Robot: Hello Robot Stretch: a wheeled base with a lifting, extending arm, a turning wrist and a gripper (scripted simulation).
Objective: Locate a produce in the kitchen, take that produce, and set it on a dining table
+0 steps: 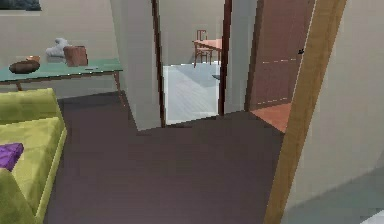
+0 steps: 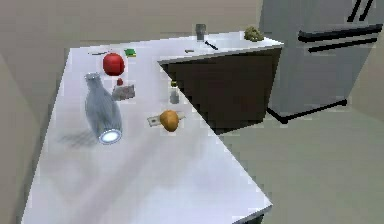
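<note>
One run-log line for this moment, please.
side: white counter | on it: red round fruit, orange round item, glass bottle | beyond: fridge | ahead: doorway, chair past it

The white L-shaped countertop (image 2: pixel 150 185) is plain and unpatterned, above a dark brown cabinet front (image 2: pixel 225 92). The glossy round red fruit (image 2: pixel 114 64) is a bright, even red; the small rounded orange-brown fruit (image 2: pixel 170 121) is duller. The tall clear glass bottle (image 2: pixel 99 112) has a pale blue-grey tint. The light grey metal refrigerator (image 2: pixel 320 70) carries black bars (image 2: pixel 335 38). The yellow-green upholstered sofa (image 1: pixel 30 135) bears a purple cloth (image 1: pixel 9 155). The long green-topped table (image 1: pixel 70 71) carries a dark brown shallow bowl (image 1: pixel 24 66). The plum-brown floor (image 1: pixel 170 165) is plain, the reddish-brown panelled door (image 1: pixel 280 50) has a light tan wooden frame (image 1: pixel 303 110).
</note>
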